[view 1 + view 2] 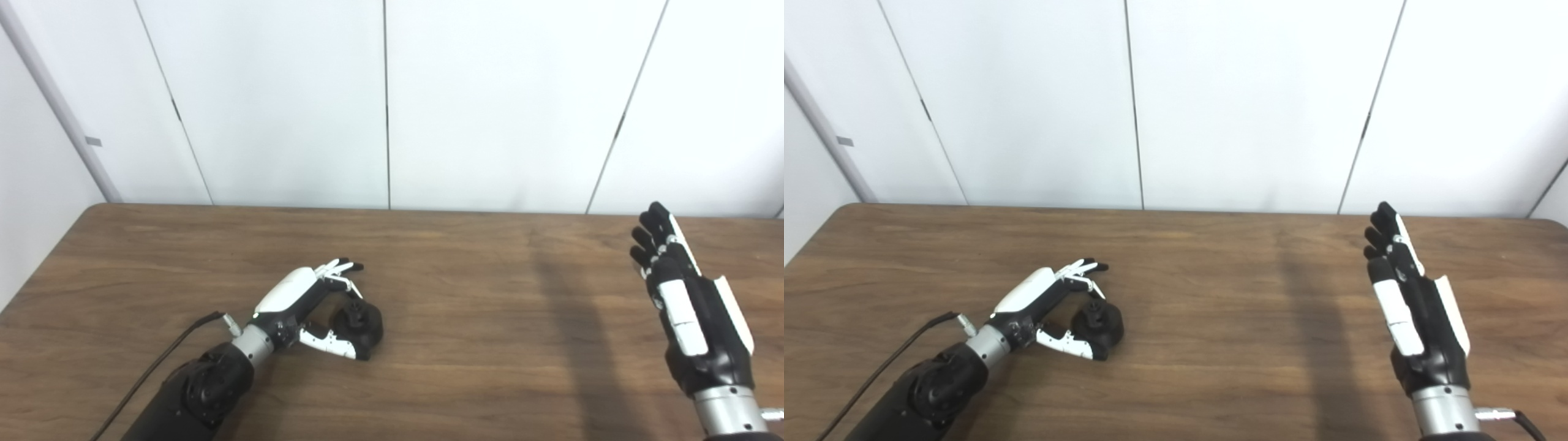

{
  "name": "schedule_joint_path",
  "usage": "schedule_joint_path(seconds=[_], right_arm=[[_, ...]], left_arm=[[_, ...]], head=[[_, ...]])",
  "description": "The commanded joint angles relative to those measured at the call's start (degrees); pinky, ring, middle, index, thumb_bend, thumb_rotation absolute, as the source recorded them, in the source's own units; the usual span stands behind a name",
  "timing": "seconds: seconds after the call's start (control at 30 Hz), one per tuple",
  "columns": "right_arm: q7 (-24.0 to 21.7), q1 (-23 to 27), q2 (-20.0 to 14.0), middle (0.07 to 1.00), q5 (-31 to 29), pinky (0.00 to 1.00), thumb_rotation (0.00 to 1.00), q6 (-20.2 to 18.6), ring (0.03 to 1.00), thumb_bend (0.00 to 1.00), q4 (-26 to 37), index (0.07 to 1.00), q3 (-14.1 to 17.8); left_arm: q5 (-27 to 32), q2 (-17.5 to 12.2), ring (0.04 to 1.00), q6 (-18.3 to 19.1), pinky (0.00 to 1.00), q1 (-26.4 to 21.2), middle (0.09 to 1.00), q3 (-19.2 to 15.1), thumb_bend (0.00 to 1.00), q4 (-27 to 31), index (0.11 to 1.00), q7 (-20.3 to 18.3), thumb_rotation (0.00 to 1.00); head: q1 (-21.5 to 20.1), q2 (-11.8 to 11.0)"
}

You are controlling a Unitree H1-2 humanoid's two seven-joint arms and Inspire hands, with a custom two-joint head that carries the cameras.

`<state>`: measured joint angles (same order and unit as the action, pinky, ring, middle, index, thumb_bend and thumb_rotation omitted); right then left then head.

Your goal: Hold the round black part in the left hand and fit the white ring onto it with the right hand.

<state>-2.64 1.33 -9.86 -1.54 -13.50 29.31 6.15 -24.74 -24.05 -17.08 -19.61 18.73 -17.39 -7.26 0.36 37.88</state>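
Low on table [465, 367], round black part [362, 321] between left hand [303, 306] fingers [339, 267].

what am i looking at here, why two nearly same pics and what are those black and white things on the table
These are two cameras side by side on a humanoid robot's head, so both pictures show one scene from slightly different spots. The black-and-white things are its two mechanical hands, reaching in from the bottom over a wooden table. The left hand is curled around a round black part that sits on the table, thumb on the near side, fingers arching over it. The right hand holds nothing; its fingers are stretched out, pointing away. No white ring shows in either picture.
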Motion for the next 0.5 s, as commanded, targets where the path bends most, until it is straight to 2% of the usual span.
schedule_joint_path(seconds=[0.0,0.27,0.47], right_arm=[[0.3,1.2,-0.1,0.985,0.3,0.97,0.88,2.4,0.972,0.58,2.0,0.979,0.2],[0.3,1.2,0.2,0.984,0.9,0.96,0.88,3.6,0.970,0.60,1.7,0.976,-0.1],[0.4,1.3,0.4,0.980,0.9,0.95,0.88,4.2,0.963,0.59,1.8,0.969,0.0]], left_arm=[[-0.8,0.6,1.000,-2.3,1.00,0.4,0.937,1.6,0.52,1.8,0.483,-1.9,0.06],[-0.7,2.3,1.000,-4.2,1.00,1.4,0.930,3.2,0.52,2.7,0.483,-2.6,0.06],[-2.3,3.0,1.000,-7.7,1.00,1.2,0.923,3.5,0.53,1.1,0.482,-0.6,0.06]], head=[[-0.3,-0.1],[-2.5,0.2],[-4.2,0.6]])
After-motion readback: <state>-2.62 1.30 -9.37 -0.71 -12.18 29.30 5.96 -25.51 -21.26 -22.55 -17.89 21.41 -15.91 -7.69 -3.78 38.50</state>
